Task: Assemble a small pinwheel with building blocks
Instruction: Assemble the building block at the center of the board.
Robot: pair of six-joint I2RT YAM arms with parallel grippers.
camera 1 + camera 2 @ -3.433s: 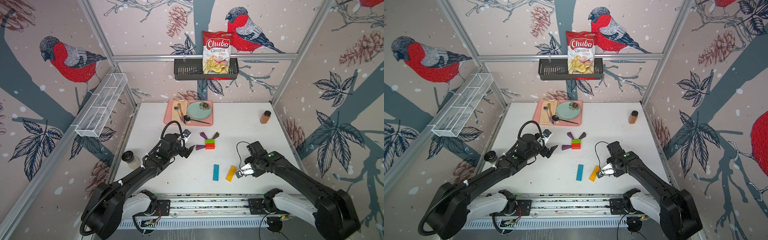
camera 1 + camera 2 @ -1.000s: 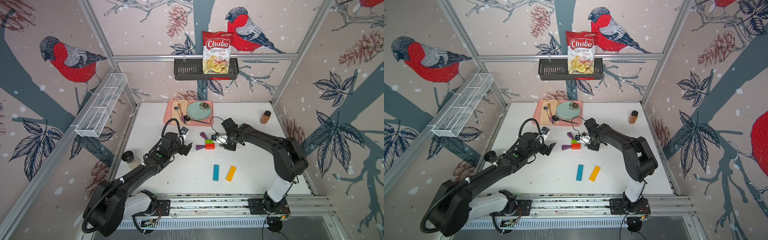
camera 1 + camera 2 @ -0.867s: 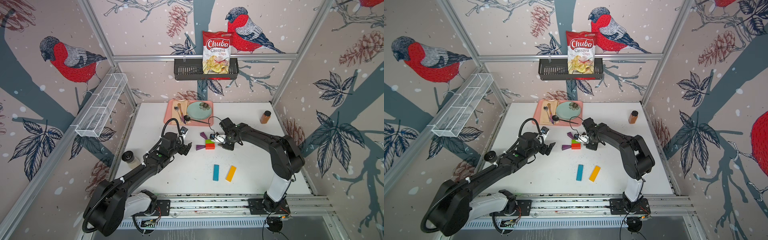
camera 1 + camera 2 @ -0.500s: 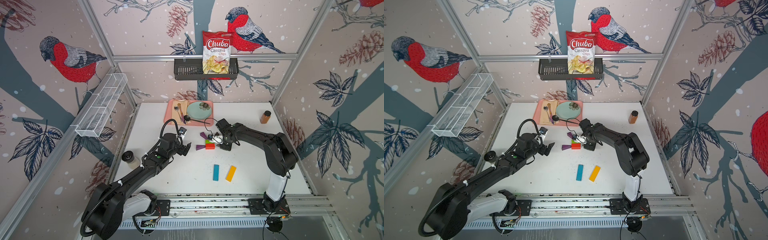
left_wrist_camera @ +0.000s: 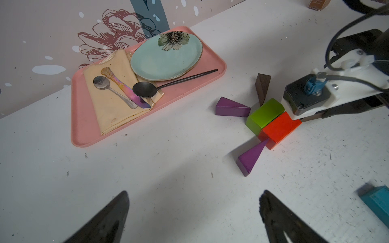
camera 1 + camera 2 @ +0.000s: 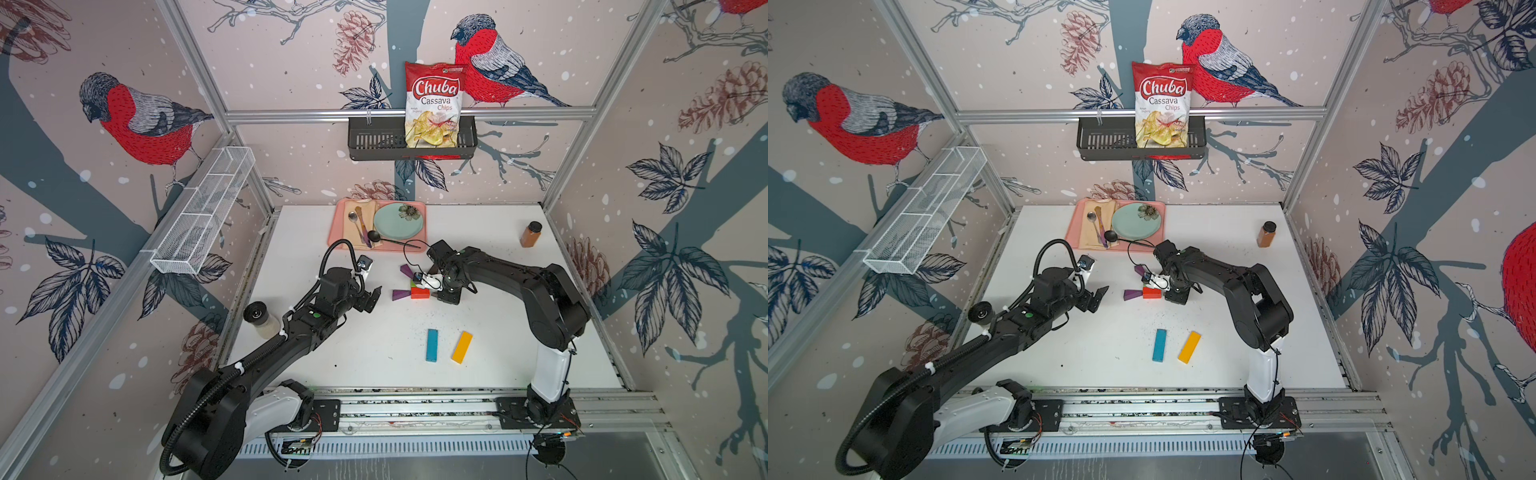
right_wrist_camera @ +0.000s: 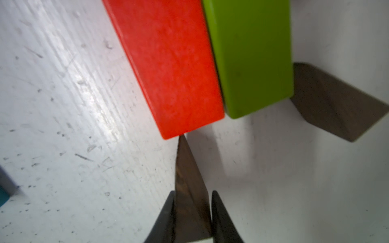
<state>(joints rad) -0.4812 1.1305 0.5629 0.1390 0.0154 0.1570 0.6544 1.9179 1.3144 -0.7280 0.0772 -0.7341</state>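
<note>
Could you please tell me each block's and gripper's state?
Left gripper: open, empty.
Right gripper: shut on brown wedge, tip at red brick corner.
Green brick: flat against red brick.
Purple wedges: laid at brick corners.
Other brown wedge: laid by green brick.
Blue bar, yellow bar: loose, apart.

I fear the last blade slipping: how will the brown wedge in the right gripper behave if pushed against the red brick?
The brown wedge looks like rigid wood, so probably won't flex. Its sides taper, so the right gripper, shut across them, might let it slide. Its tip sits at a corner of the red brick, so a push may pivot it.
</note>
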